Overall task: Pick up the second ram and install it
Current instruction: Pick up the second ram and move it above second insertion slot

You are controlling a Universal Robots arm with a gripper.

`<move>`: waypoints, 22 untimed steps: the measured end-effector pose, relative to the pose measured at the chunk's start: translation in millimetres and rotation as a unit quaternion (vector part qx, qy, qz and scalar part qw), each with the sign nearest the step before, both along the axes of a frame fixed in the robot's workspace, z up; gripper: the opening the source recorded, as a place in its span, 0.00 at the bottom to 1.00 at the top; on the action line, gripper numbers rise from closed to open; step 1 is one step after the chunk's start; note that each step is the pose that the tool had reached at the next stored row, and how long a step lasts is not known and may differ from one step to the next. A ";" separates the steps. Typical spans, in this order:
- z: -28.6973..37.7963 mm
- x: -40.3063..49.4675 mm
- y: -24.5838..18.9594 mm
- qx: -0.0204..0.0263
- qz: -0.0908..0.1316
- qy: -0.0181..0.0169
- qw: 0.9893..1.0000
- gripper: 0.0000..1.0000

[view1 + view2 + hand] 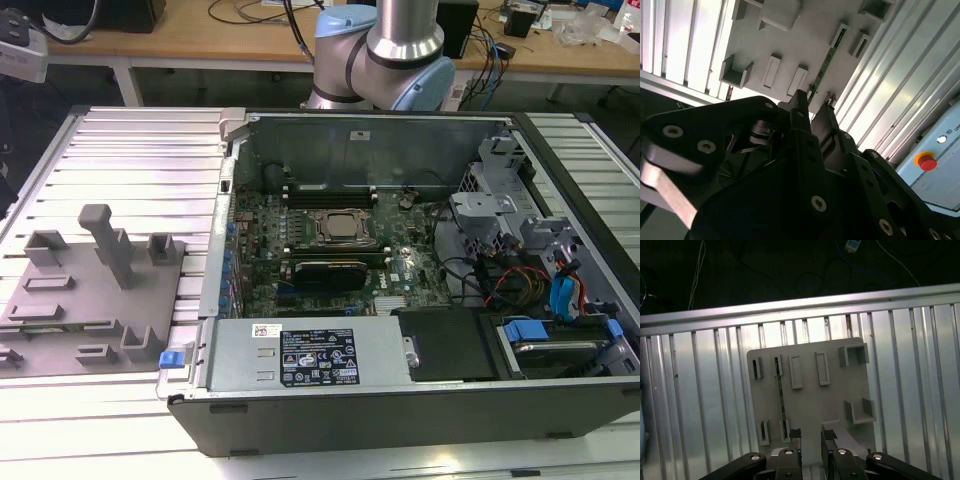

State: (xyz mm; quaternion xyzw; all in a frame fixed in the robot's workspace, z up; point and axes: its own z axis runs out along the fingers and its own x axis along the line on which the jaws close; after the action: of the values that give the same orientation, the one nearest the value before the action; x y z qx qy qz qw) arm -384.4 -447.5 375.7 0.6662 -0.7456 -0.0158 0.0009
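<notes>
Hovering over the grey holder tray [805, 405], the gripper [811, 436] carries nothing; its fingers [795, 434] stand apart with a narrow gap between them, as both wrist views show. The second ram [781, 400] stands on its thin edge in a slot of that tray, a green strip running between two pairs of small posts; its near end lies just beside one finger, outside the gap, so the jaws do not yet straddle it.

The pick-up seems barely begun. To do it well, the gap likely wants shifting sideways until it is centred over the stick's edge; it should also move along the stick toward its middle, since a grip near one end would probably tilt the board. The jaws should sit parallel to the flat faces, descend straight, and close gently; a finger landing on the edge or on a post could jam.

In the exterior view the tray [60, 320] lies at about nine o'clock from the open computer case [400, 400], on the exterior view's left; the motherboard [400, 265] sits inside that case.
</notes>
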 end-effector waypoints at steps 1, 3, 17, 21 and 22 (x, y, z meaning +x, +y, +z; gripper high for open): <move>0.0 0.0 0.0 0.000 0.000 0.000 1.000 0.30; 0.0 0.0 0.0 0.000 0.000 0.000 1.000 0.30; -17.4 0.0 -0.2 0.000 0.000 0.000 1.000 0.30; -21.7 0.0 -0.2 0.000 0.000 0.000 1.000 0.30; -23.3 0.0 -0.2 0.000 0.000 0.000 1.000 0.30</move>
State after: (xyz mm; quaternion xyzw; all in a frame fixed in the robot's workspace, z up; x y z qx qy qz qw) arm -384.4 -447.7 352.4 0.6660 -0.7458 -0.0157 0.0009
